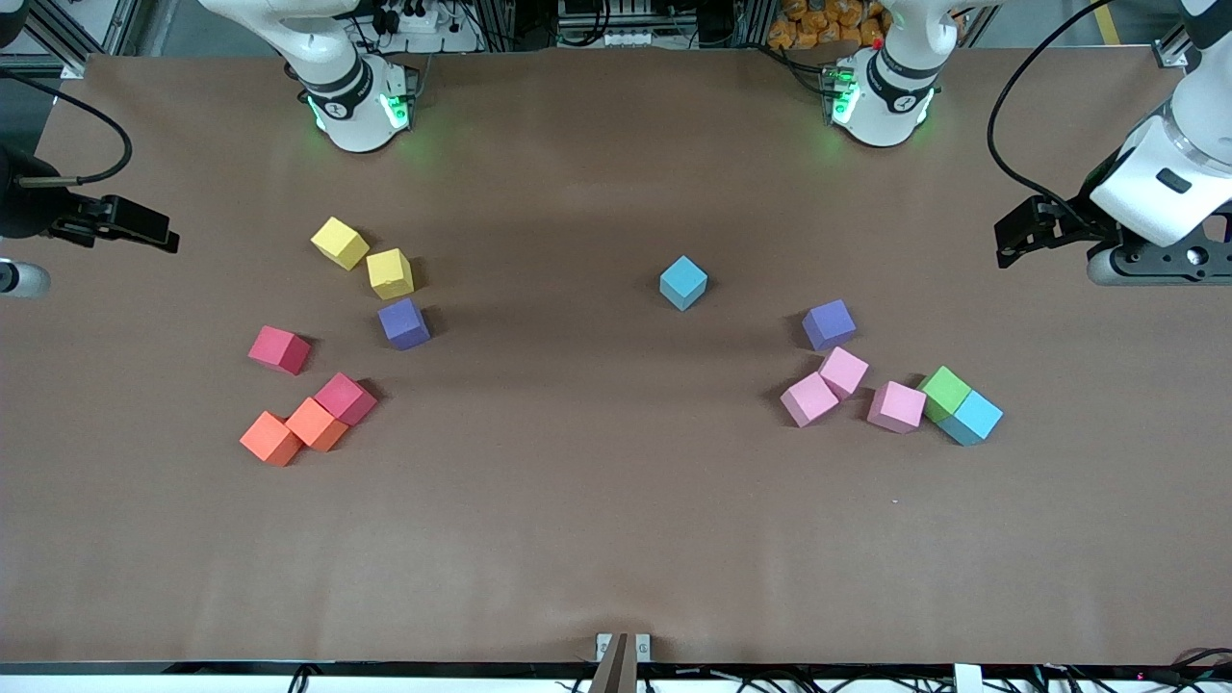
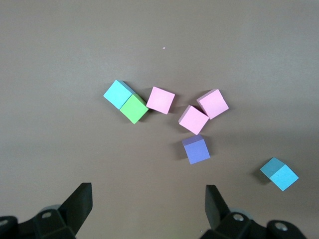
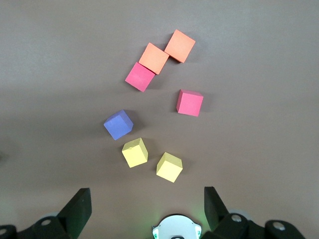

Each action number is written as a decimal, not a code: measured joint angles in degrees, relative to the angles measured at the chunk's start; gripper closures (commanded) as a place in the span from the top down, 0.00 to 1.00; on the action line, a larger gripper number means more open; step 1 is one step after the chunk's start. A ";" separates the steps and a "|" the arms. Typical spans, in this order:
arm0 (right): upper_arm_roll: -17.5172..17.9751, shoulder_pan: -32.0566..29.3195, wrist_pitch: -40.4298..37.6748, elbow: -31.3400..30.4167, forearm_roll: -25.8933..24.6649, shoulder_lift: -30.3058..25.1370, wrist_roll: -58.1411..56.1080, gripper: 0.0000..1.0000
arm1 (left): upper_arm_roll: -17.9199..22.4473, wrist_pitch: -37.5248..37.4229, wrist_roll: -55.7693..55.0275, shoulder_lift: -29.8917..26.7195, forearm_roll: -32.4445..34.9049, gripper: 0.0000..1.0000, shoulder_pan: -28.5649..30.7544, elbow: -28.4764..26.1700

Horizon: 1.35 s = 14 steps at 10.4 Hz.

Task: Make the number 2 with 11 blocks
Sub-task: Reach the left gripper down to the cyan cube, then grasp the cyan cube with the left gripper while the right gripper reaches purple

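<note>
Several loose cubes lie in two clusters; no digit shape shows. Toward the right arm's end lie two yellow [image 1: 339, 242] [image 1: 390, 273], a purple [image 1: 403, 322], two crimson [image 1: 279, 349] [image 1: 345, 397] and two orange cubes [image 1: 317, 423] [image 1: 270, 438]. A sky-blue cube [image 1: 683, 282] sits alone mid-table. Toward the left arm's end lie a purple [image 1: 829, 324], three pink [image 1: 843, 372] [image 1: 808, 398] [image 1: 896, 406], a green [image 1: 943, 393] and a second sky-blue cube [image 1: 972, 417]. My left gripper [image 2: 148, 191] is open and empty, high over its end of the table. My right gripper [image 3: 147, 196] is open and empty, high over its end.
The left arm's hand [image 1: 1145, 255] hangs at one table end and the right arm's hand [image 1: 96, 219] at the other. Both arm bases [image 1: 361, 106] [image 1: 881, 96] stand along the table's edge farthest from the front camera. The brown table [image 1: 597, 520] shows bare nearer that camera.
</note>
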 measured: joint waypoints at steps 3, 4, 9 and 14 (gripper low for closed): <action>0.00 0.00 -0.01 0.00 -0.01 0.00 0.00 1.00 | -0.11 0.00 -0.04 0.00 -1.04 1.00 -0.12 0.00; 0.00 0.00 -0.02 0.00 -0.02 0.00 0.00 1.00 | -0.13 0.00 -0.07 0.04 -1.76 1.00 -0.19 -0.08; 0.06 -0.08 0.07 0.00 -0.02 0.09 0.05 1.00 | -10.52 10.98 -22.52 2.52 -5.63 1.00 -8.30 -13.92; 0.40 -0.14 0.19 -0.01 0.65 0.62 0.09 1.00 | -14.90 33.43 -56.34 5.63 -7.41 1.00 -17.58 -31.10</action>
